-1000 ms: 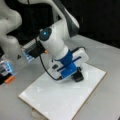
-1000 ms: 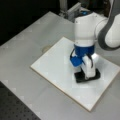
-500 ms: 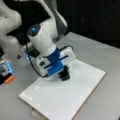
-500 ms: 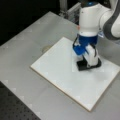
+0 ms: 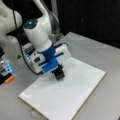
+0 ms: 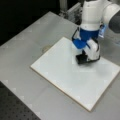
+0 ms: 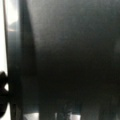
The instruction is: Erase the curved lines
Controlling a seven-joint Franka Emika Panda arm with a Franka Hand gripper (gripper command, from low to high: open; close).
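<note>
Held above the white board [image 5: 75,92], a black eraser block [image 5: 59,74] is carried at the tip of the gripper [image 5: 58,72]; in both front views the block is clear of the board's surface. The jaws appear to be held well apart by the block, though the fingers themselves are largely hidden behind the blue and white gripper body. In a front view the eraser block [image 6: 82,59] is held toward the far right part of the board [image 6: 62,75], well inside its edges. The wrist view is filled almost wholly by a dark surface, with only a bright strip at its left, so nothing of the board's markings can be read from it.

As for the curve lines, no squiggle can be made out anywhere on the uncovered part of the board in either front view. It is judged that the marks are either already wiped away or covered by the block and gripper at this moment; which of the two cannot be told. The board is laid on a grey table [image 6: 25,45], and a small orange and blue item [image 5: 7,72] is seen at a front view's left edge, well apart from the work.
</note>
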